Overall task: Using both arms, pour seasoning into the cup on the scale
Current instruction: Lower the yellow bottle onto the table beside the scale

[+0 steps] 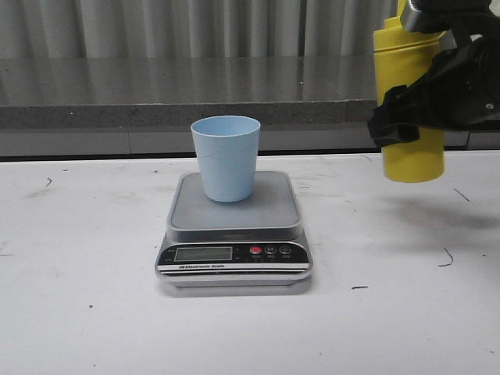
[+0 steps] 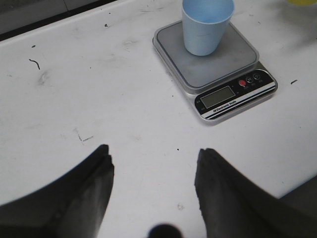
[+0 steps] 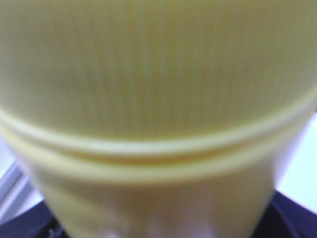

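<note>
The pale blue cup (image 1: 226,157) stands upright on the grey platform of the scale (image 1: 234,234) at the table's middle; both also show in the left wrist view, cup (image 2: 206,26) on scale (image 2: 218,69). My right gripper (image 1: 426,101) is shut on the yellow seasoning bottle (image 1: 410,148) and holds it upright above the table, right of the scale. The bottle's body and cap fill the right wrist view (image 3: 158,99); its nozzle is out of view. My left gripper (image 2: 153,163) is open and empty over bare table, apart from the scale.
The white table (image 1: 78,273) carries small dark marks. A grey ledge (image 1: 156,101) and a corrugated wall run along the back. The table's near edge shows in the left wrist view (image 2: 302,186).
</note>
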Robot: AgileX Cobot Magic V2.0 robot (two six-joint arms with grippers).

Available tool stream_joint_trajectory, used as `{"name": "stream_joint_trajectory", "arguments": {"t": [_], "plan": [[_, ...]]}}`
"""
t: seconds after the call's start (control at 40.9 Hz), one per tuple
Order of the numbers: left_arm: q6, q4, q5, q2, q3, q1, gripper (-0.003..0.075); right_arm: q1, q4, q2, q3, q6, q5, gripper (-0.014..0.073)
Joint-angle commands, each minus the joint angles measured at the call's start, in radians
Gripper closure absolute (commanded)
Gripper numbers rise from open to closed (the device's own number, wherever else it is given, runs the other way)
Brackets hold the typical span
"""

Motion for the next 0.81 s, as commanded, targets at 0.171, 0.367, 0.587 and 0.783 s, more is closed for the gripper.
{"name": "stream_joint_trajectory", "arguments": {"t": [0.171, 0.367, 0.587, 0.783], "plan": [[-0.004, -0.003, -0.075, -0.003, -0.027, -0.003, 0.0356, -0.009, 0.192, 0.092, -0.002, -0.065, -0.319, 0.0297], [-0.004, -0.003, -0.075, -0.003, -0.027, -0.003, 0.0356, -0.009, 0.224, 0.159, -0.002, -0.091, -0.461, 0.0295], [-0.004, -0.003, -0.075, -0.003, -0.027, -0.003, 0.0356, 0.02, 0.221, 0.203, -0.002, -0.096, -0.543, 0.0295], [-0.004, -0.003, -0.075, -0.003, -0.027, -0.003, 0.0356, 0.044, 0.22, 0.218, -0.002, -0.154, -0.555, 0.0267]]}}
